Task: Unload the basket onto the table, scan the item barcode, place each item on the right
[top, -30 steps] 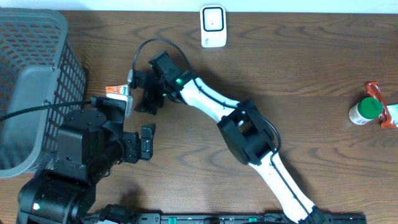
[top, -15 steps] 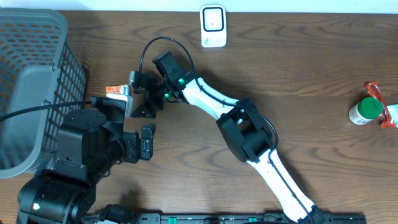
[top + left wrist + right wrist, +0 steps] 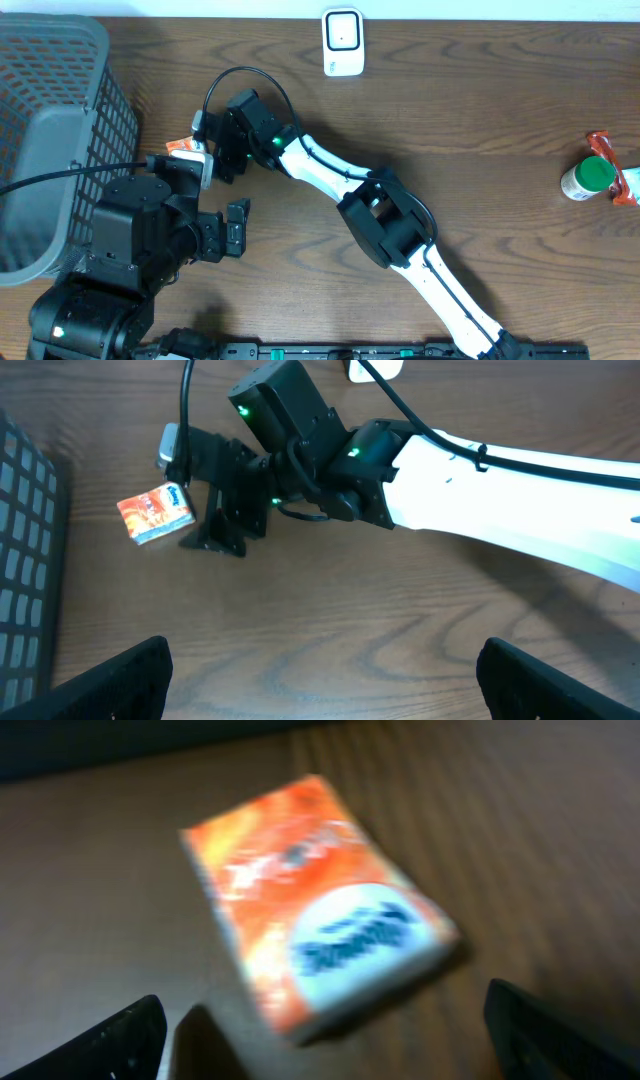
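Two arms at one brown wood-grain bench (image 3: 500,90), and one of everything else. The right arm (image 3: 325,170), white shells with black joints, stretches from the near edge to far left. Its right fingers (image 3: 120,1035) stand wide apart and clamp nothing. The left arm (image 3: 140,235), a black boxy bulk, sits at the near-left corner with its left fingers (image 3: 130,680) likewise spread wide over bare wood. One task item: a small flat rectangular packet (image 3: 183,146), glossy orange with a white-and-blue patch, blurred in the right wrist view. It lies flat on the bench at left, between the basket and the right fingers and just ahead of them; I cannot tell whether they touch it. One scanner (image 3: 342,42), a white rounded block, stands at the far edge near the middle, well apart from the packet. One grey plastic lattice basket (image 3: 70,45) fills the far-left corner, hemming in the packet on that side. One green-capped bottle (image 3: 588,178) lies near the right edge, with one red wrapper (image 3: 600,140) just beside it. One black cable (image 3: 235,72) loops above the right wrist. Open wood runs through the middle and right, from the scanner across to the bottle.
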{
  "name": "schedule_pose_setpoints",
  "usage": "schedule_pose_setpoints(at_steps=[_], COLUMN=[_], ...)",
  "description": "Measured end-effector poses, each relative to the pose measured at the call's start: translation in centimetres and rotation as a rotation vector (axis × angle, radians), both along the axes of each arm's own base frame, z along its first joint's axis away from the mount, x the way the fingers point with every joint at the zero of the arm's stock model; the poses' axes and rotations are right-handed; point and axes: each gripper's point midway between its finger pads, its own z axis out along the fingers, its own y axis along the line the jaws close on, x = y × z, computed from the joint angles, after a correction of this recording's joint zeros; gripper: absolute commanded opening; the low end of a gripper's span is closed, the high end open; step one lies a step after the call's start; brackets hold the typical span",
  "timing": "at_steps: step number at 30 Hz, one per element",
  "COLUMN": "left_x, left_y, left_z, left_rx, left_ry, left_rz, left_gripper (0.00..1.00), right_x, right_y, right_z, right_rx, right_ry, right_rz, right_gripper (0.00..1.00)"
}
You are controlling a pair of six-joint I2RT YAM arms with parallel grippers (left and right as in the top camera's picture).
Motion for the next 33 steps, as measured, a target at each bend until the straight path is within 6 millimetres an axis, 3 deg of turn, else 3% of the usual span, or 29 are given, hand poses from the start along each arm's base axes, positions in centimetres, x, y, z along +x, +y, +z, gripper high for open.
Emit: schedule_pose_setpoints(at_steps=[6,8,10,12,14,23,29,33], left_x=[0.0,0.0,0.0,0.0,0.0,0.0,0.0,0.0], left_y=[0.0,0.0,0.0,0.0,0.0,0.0,0.0,0.0], left_z=[0.0,0.0,0.0,0.0,0.0,0.0,0.0,0.0], left_rx=[0.0,0.0,0.0,0.0,0.0,0.0,0.0,0.0], left_ry=[0.0,0.0,0.0,0.0,0.0,0.0,0.0,0.0], left_rz=[0.0,0.0,0.0,0.0,0.0,0.0,0.0,0.0], left_gripper=[0.98,0.98,0.98,0.98,0.98,0.98,0.98,0.98], right_x=[1.9,2.0,2.1,2.3,2.5,2.5,1.9,2.3], right_y=[-0.4,-0.4,-0.4,-0.3,-0.2,-0.2,-2.9,-4.1], right_z=[0.0,0.0,0.0,0.1,0.1,-0.3,0.3,0.9], right_rx=[-0.023,-0.021,-0.016,-0.007,0.005,0.01,-0.108,-0.1], right_ry=[-0.033,-0.031,-0.033,-0.03,-0.028,0.035,0.132,0.192], right_rz=[-0.107,-0.115,-0.122,-0.136,-0.146,-0.191,-0.265,-0.298], right_gripper=[0.94,0.88,0.66,0.3,0.01,0.01,0.01,0.01])
